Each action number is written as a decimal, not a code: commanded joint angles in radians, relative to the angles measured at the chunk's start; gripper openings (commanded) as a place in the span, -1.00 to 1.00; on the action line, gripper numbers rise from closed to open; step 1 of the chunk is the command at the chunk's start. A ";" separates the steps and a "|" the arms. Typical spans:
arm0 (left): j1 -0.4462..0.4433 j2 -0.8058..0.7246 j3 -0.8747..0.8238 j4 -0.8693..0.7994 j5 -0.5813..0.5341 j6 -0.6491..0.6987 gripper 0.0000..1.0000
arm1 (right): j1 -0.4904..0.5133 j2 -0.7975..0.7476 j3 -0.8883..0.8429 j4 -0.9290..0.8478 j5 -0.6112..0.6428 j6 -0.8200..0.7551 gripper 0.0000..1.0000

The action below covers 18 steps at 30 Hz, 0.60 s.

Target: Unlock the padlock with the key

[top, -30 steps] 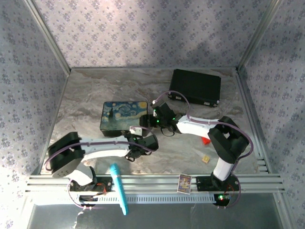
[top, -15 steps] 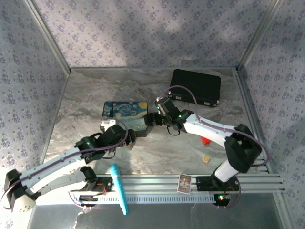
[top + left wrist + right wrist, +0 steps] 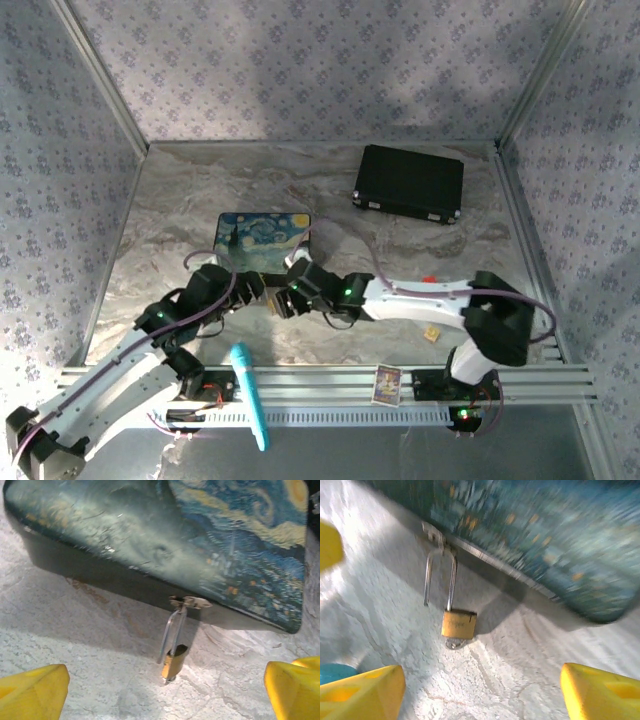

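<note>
Brass padlock point(image 3: 458, 624) hangs from painted box point(image 3: 200, 540) hasp, body on surface left of centre, one shackle leg free, key point(image 3: 454, 643) seemingly in keyhole. Left hand point(image 3: 164, 700) just backed off, right hand point(image 3: 480, 695) just moved in, jaws spread, holding nothing: unlock likely done.

My left arm point(image 3: 125, 345) slants from the near-left corner toward the middle. My left gripper point(image 3: 255, 289) is spread wide, with nothing between its yellow fingers point(image 3: 31, 694). My right arm point(image 3: 420, 298) lies low and stretched leftward from its bent elbow, and my right gripper point(image 3: 284, 301) sits just beside the left one, its fingers point(image 3: 360, 692) also parted wide and empty.
</note>
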 commanded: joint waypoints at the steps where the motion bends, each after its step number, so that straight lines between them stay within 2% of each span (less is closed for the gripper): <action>1: 0.040 -0.033 -0.026 0.018 0.075 0.005 0.98 | 0.019 0.089 0.049 0.060 -0.003 0.051 0.50; 4: 0.058 -0.064 -0.033 -0.009 0.075 0.010 0.97 | 0.027 0.161 0.083 0.069 0.001 0.054 0.34; 10: 0.061 -0.109 -0.057 -0.041 0.072 0.004 0.96 | 0.024 0.225 0.093 0.112 -0.015 0.045 0.51; 18: 0.063 -0.113 -0.074 -0.023 0.078 -0.005 0.95 | 0.014 0.294 0.130 0.110 -0.001 0.052 0.40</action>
